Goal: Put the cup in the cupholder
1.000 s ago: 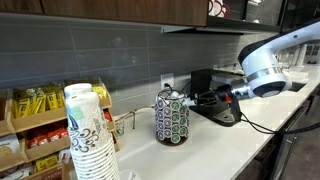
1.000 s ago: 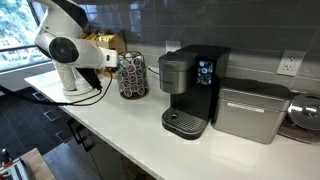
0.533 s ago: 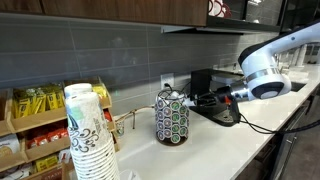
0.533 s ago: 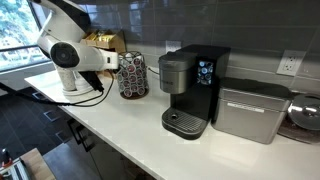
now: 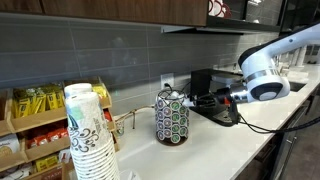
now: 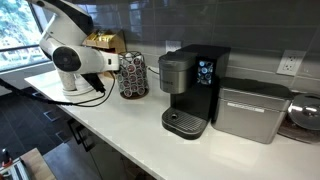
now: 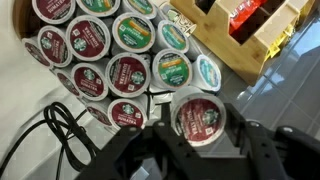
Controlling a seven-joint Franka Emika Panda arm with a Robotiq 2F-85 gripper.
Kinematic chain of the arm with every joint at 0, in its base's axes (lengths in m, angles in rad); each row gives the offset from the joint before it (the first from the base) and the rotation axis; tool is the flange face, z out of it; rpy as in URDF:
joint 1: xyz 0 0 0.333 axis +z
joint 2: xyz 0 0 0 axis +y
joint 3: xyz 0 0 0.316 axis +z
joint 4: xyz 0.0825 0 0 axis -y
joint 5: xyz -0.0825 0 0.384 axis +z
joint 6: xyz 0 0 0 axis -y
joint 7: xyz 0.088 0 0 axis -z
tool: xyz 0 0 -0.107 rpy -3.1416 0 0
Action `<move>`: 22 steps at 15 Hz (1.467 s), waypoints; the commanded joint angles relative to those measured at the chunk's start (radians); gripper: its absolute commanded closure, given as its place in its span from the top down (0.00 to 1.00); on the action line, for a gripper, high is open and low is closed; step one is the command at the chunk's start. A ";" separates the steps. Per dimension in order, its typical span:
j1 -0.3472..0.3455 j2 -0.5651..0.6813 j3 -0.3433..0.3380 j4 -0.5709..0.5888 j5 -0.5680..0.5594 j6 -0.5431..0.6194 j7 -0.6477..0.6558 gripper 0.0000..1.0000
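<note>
**Cup pinched beside the rack**

My fingers (image 7: 262, 148) pinch the cup (image 7: 197, 117) from both sides, its dark red lid facing the wrist camera. It hangs just beside the cupholder (image 7: 100, 50) and its rows of pods; I cannot tell whether they touch. In an exterior view the cupholder stands upright on the white bench (image 5: 215, 145).

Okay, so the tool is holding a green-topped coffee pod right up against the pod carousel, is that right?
Not quite. The pod held in the tool has a dark red top, not a green one, as the wrist view shows. The green tops belong to pods already sitting in the carousel rack. The rest is right: the tool grips the pod close beside the rack.
</note>
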 commanded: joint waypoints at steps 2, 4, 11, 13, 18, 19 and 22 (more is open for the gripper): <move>-0.004 0.031 -0.017 0.012 0.062 -0.042 -0.064 0.29; -0.004 0.039 -0.018 0.014 0.078 -0.045 -0.079 0.29; -0.289 0.082 0.220 0.021 0.143 -0.144 -0.086 0.29; -0.344 0.091 0.267 0.021 0.155 -0.159 -0.088 0.29; -0.409 0.108 0.325 0.025 0.153 -0.178 -0.075 0.29; -0.415 0.109 0.331 0.024 0.149 -0.180 -0.071 0.29; -0.426 0.113 0.343 0.024 0.146 -0.189 -0.064 0.29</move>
